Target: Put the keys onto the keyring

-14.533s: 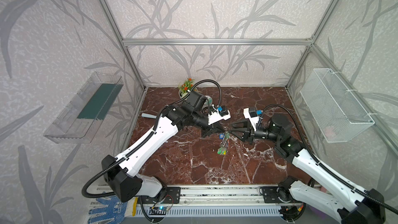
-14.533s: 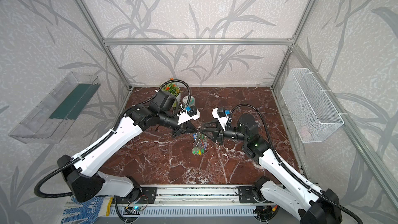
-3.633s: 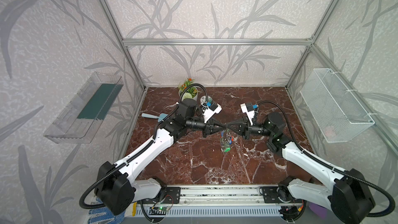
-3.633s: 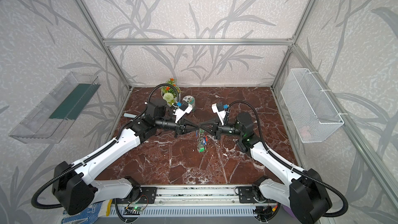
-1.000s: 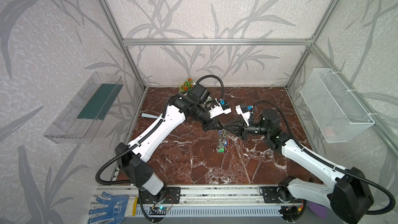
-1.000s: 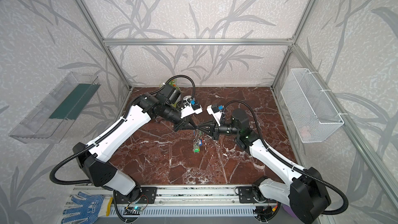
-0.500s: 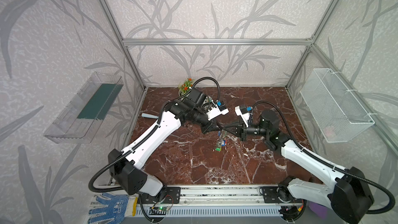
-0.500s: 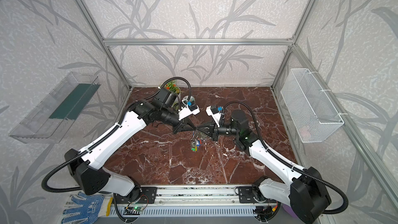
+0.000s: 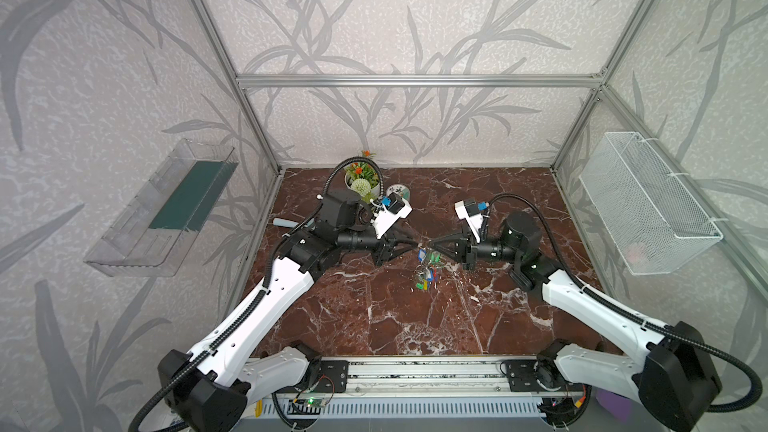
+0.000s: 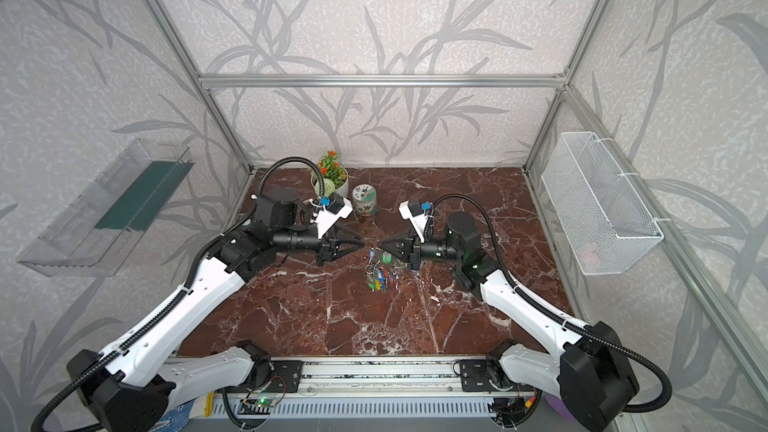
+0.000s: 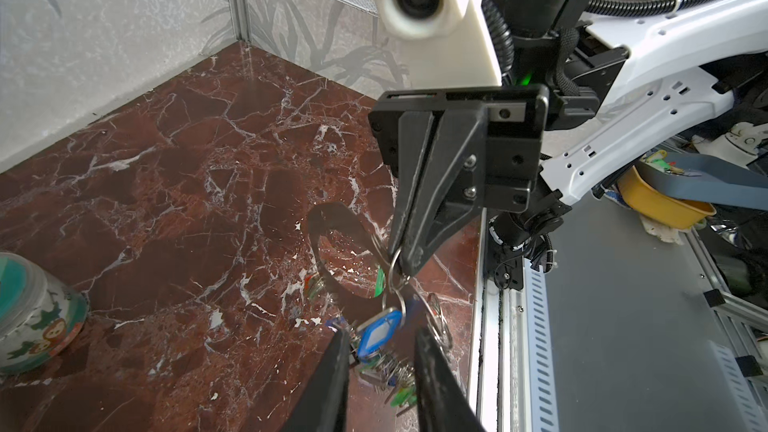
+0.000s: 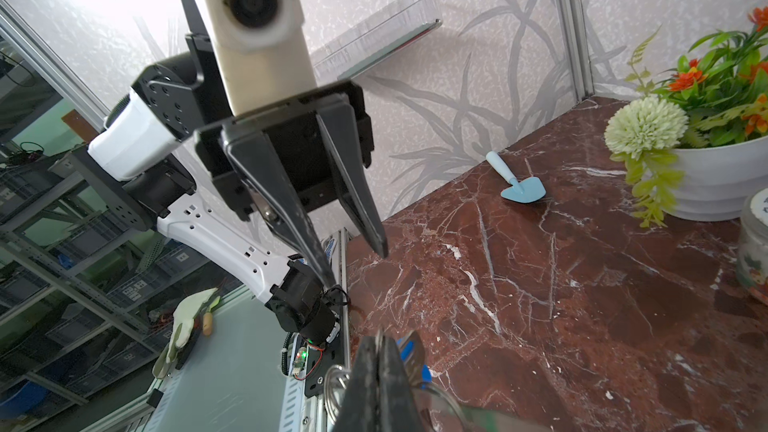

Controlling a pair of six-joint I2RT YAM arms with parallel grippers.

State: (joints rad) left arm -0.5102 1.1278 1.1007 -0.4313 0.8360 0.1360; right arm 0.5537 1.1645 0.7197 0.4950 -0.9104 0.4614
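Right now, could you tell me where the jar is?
In both top views the jar stands at the back, left of centre, just right of the flowers.

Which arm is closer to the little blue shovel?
Left. The left arm passes just beside the shovel, which lies near the table's left edge in a top view. The right arm is across the table, beyond the keys.

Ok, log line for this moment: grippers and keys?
left gripper: open, jaws empty, short of blue plastic key tag | right gripper: shut on metal ring linked to that tag | grey oval metal keyring plate: beside right gripper's tips
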